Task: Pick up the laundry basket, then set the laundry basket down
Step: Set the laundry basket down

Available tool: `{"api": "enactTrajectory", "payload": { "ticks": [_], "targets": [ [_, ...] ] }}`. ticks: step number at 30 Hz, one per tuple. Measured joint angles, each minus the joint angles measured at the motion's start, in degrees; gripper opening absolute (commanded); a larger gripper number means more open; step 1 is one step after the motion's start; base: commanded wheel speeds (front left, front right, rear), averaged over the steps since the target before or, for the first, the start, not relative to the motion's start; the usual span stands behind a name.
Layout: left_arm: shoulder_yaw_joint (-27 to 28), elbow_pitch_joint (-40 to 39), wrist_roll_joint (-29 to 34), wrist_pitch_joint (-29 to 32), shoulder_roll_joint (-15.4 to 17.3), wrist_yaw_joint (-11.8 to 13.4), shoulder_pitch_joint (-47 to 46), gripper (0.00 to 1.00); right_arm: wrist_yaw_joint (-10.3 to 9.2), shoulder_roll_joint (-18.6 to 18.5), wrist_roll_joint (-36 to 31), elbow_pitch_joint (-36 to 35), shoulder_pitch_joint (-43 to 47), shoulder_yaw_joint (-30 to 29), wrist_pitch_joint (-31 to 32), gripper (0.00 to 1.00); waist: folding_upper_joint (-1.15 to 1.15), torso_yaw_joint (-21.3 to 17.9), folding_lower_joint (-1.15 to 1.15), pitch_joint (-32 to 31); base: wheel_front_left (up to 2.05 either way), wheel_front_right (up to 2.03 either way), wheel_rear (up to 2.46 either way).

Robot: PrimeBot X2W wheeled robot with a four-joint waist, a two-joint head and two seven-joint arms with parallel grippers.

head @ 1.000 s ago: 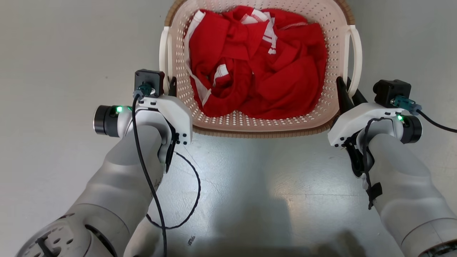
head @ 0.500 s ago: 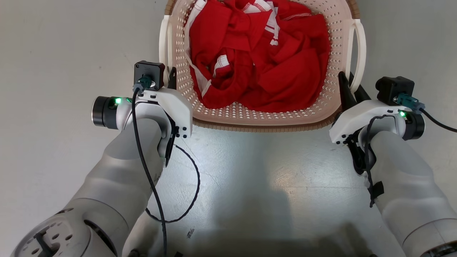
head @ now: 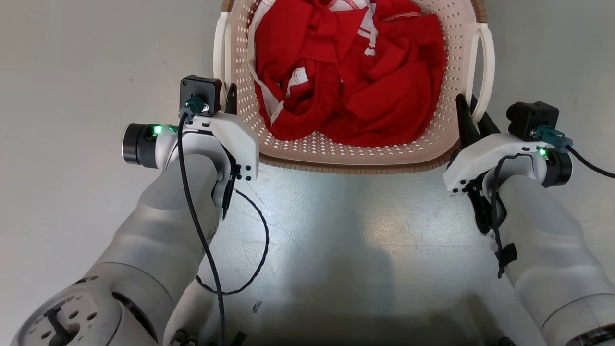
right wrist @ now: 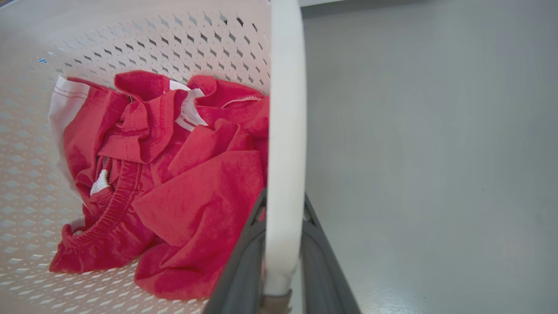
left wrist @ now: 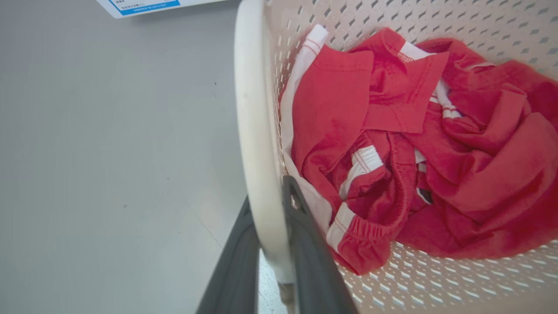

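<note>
Two-handed, we hold the laundry basket [head: 355, 153] at twelve o'clock before us, red clothing [head: 350, 81] heaped inside: our left gripper [left wrist: 267, 192] clamped on the nine o'clock handle [head: 219, 57], our right gripper [right wrist: 284, 196] on the three o'clock handle [head: 490, 67]. Should one arm drop faster, the basket could tilt and a smooth handle slide out of our grip toward the grey floor [head: 336, 230].

The light is bright, even and soft. On the floor [head: 336, 216] just in front of the laundry basket [head: 355, 153] lies a pale glare patch, with a soft grey shadow farther from the basket. In both wrist views the basket's handle [left wrist: 255, 131] bows with wide-angle distortion and blurs nearest the lens.
</note>
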Motion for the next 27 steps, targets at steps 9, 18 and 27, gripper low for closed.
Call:
{"api": "enactTrajectory", "payload": {
  "ticks": [9, 18, 27],
  "targets": [
    [0.0, -0.1, 0.0, -0.2, 0.0, 0.1, -0.4, 0.00, -0.01, 0.0, -0.9, 0.0, -0.2, -1.0, 0.0, 0.00, 0.00, -0.1, 0.00, 0.3, 0.00, 0.00, 0.00],
    [0.0, -0.4, -0.5, -0.3, 0.0, 0.2, -0.4, 0.00, -0.01, 0.0, -1.1, 0.0, -0.2, -1.1, 0.0, 0.00, 0.00, 0.0, 0.00, 0.5, 0.00, 0.00, 0.00],
    [-0.2, -1.2, -1.6, -0.3, 0.1, 0.7, -0.4, 0.19, -0.01, -0.1, -1.0, -0.1, -0.4, -1.1, -0.1, 0.22, 0.00, 0.2, 0.00, 0.7, 0.00, 0.00, 0.00]
  ]
}}
